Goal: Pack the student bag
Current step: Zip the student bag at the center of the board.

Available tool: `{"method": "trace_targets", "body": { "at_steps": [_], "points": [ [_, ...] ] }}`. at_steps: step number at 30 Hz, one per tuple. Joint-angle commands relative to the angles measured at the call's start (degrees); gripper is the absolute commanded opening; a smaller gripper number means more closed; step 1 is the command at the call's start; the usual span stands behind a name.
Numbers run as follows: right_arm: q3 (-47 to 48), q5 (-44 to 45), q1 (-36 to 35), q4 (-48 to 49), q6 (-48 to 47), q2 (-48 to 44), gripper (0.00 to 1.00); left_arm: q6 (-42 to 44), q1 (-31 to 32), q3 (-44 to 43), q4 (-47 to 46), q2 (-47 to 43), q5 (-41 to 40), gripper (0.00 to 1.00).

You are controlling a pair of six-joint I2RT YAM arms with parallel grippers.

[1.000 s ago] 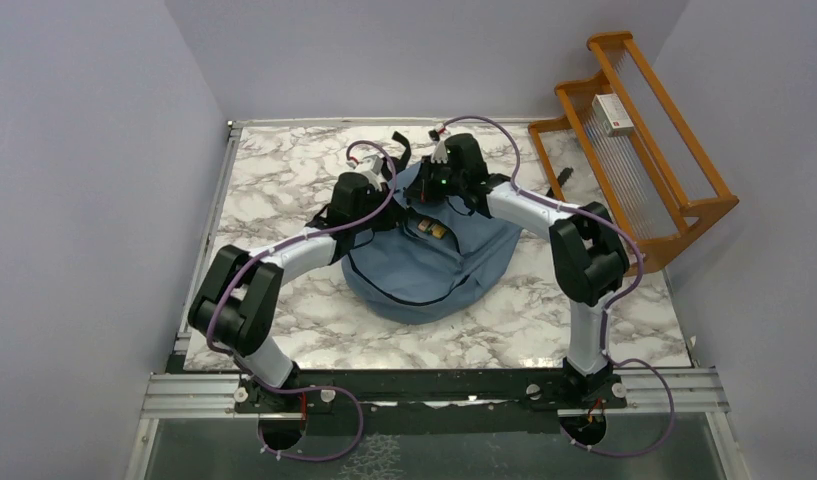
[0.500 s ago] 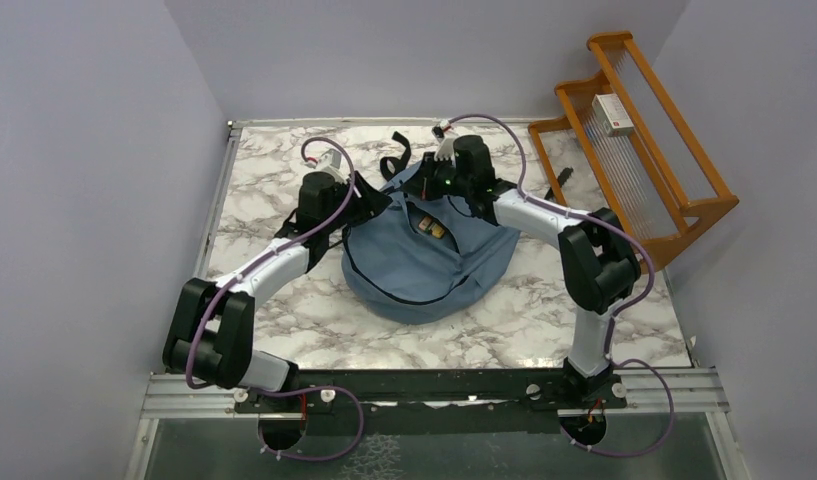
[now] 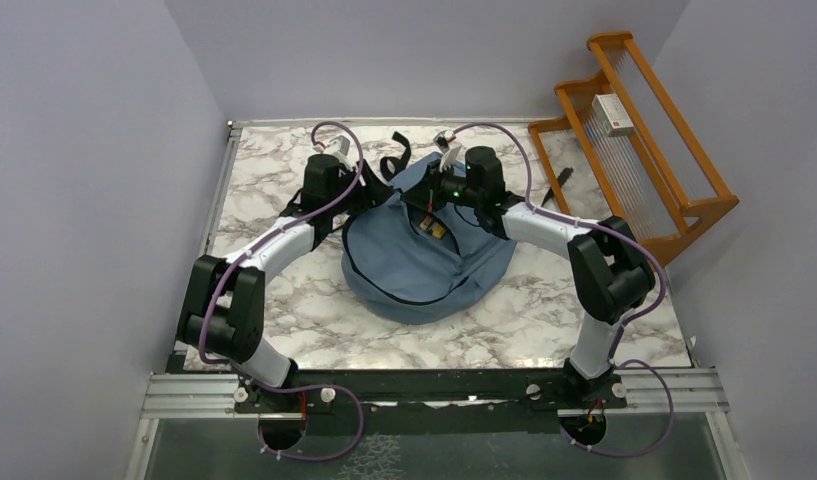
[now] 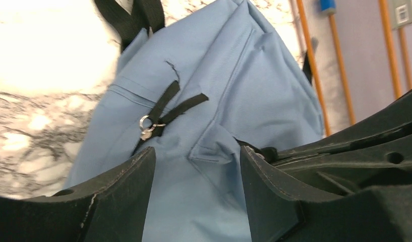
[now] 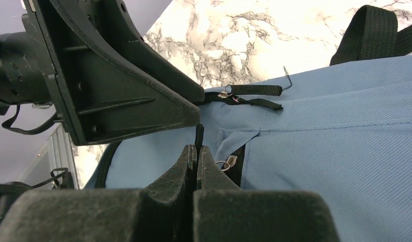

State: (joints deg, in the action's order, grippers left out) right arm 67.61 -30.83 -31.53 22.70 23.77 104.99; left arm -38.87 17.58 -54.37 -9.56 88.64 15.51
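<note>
On the bench, student bag looks soft, floppy, light, best taken by zipper tab or straps; right gripper clamped on that tab, left gripper parted, empty.

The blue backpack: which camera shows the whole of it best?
The top external view: the student bag shows nearly whole on the marble table. The left wrist view shows blue fabric and zipper pulls past open fingers; the right wrist view, a strip of fabric and a black tab pinched by the right gripper.
</note>
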Motion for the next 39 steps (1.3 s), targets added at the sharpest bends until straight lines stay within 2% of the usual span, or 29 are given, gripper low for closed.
{"method": "trace_targets", "body": {
  "at_steps": [1,4,7,10,13,16,23,30,36,39],
  "points": [
    [0.9,-1.0,-0.2,2.9,-0.2,-3.0,0.01,15.6,-1.5,-2.3,1.5,-0.5,1.1,0.63],
    [1.7,0.0,-0.2,1.7,0.0,-3.0,0.00,29.0,-1.9,-0.2,-1.8,-1.4,5.8,0.65],
    [2.6,0.3,-0.2,0.7,0.6,-2.8,0.01,39.8,-1.9,7.4,-12.5,-4.8,12.0,0.67],
    [3.0,0.4,-0.2,0.2,1.0,-3.1,0.01,53.1,-1.9,12.7,-20.4,-6.5,21.5,0.67],
    [3.3,0.1,-0.2,-0.3,1.1,-3.1,0.00,60.8,-1.9,12.4,-20.8,-4.7,27.2,0.66],
    [3.3,0.3,-0.2,-0.7,1.4,-3.3,0.00,66.4,-1.9,10.7,-20.8,-1.9,31.3,0.60],
    [2.5,0.2,-0.2,-0.5,2.0,-3.9,0.00,73.3,-1.9,5.8,-20.9,4.4,33.8,0.50],
    [2.5,0.6,-0.1,-1.5,1.6,-4.4,0.00,72.1,-2.0,2.1,-20.8,9.5,37.4,0.42],
    [2.3,1.0,0.1,-2.4,1.1,-4.5,0.01,70.8,-2.0,0.9,-20.7,11.7,38.4,0.21],
    [1.6,1.3,0.3,-2.6,0.9,-5.0,0.00,70.3,-2.5,0.6,-19.7,12.2,38.4,0.00]
  ]
}}
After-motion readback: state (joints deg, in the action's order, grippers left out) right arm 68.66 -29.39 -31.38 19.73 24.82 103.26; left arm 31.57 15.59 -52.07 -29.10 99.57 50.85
